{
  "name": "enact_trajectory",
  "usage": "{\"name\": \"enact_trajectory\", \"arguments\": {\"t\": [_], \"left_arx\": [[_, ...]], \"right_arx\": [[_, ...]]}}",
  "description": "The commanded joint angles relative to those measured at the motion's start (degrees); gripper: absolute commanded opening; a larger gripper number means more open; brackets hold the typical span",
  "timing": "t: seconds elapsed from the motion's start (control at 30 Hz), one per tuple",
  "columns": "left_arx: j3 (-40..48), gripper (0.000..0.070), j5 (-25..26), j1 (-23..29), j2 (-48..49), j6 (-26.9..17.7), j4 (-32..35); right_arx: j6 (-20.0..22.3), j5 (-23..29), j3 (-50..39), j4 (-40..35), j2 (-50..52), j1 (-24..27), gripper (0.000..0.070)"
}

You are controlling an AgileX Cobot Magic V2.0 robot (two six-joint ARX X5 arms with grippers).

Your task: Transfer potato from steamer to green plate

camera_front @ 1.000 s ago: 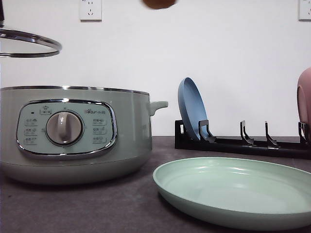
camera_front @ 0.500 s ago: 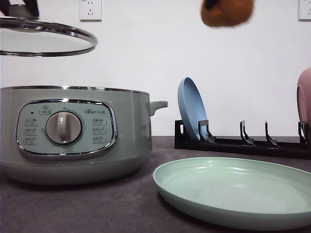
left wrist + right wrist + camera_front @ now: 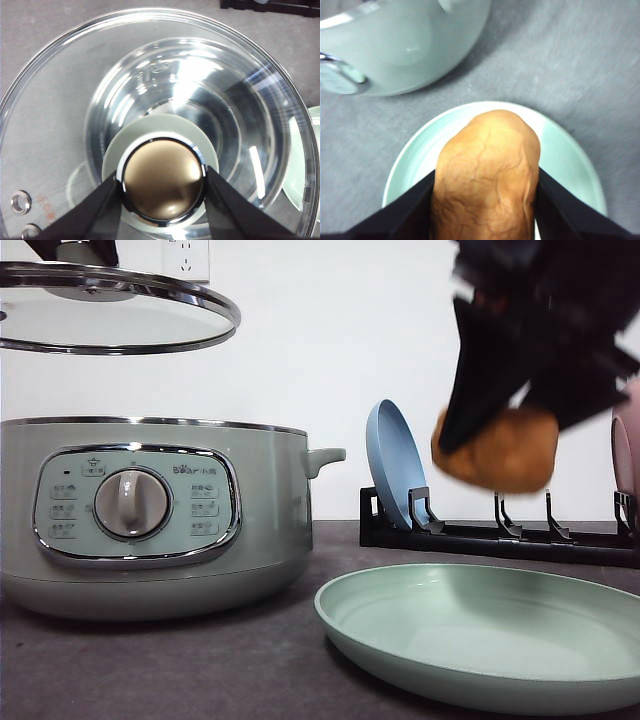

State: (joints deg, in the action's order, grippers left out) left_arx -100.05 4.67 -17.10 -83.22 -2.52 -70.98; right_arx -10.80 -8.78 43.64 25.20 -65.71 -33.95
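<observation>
- Grey matte counter (image 3: 200, 660) under a plain white wall with sockets — that is the setting.
- Right hand (image 3: 485, 200) pinches the potato (image 3: 497, 448) between its two dark fingers; it hangs in the air above the green plate (image 3: 480, 635), not touching it.
- To do this step well, I judge: lower straight down over the plate's middle, let go only once the potato is close to the surface, since a lumpy oval may roll toward the rim.
- Left hand (image 3: 162, 182) grips the knob of the glass lid (image 3: 120, 310), held above the steamer (image 3: 150, 510) — keep it level and clear.
- Behind, a blue plate (image 3: 395, 465) stands in a black rack (image 3: 500, 538).
- Hard to make out: the right hand is motion-blurred in the front view, and the steamer's inside cannot be seen from there.
</observation>
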Motion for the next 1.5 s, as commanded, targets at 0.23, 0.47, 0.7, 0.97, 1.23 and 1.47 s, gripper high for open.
{"name": "enact_trajectory", "arguments": {"t": [0.23,0.47,0.7,0.97,1.23,1.47], "left_arx": [[-1.68,0.0,0.28,-1.43,0.33,-0.7,1.79],[-1.68,0.0,0.3,-1.74,0.33,-0.7,1.81],[-1.68,0.0,0.3,-2.13,0.33,-0.68,1.68],[-1.68,0.0,0.31,-3.79,0.33,-0.7,1.7],[-1.68,0.0,0.28,-6.01,-0.47,-0.7,1.97],[-1.68,0.0,0.28,-6.65,-3.92,-0.72,3.33]], "right_arx": [[-13.58,1.04,-11.51,-14.87,-1.92,-0.42,0.0135],[-14.21,1.35,-13.34,-17.42,-4.91,-0.51,0.0229],[-14.3,1.32,-13.34,-17.43,-6.72,-1.23,0.0419],[-14.33,1.36,-13.09,-18.78,-6.4,-1.38,0.0623],[-13.49,2.74,-8.61,-16.06,-0.34,-1.36,0.0625],[-9.14,4.53,-0.6,-6.83,6.74,-1.36,0.0625]]}}
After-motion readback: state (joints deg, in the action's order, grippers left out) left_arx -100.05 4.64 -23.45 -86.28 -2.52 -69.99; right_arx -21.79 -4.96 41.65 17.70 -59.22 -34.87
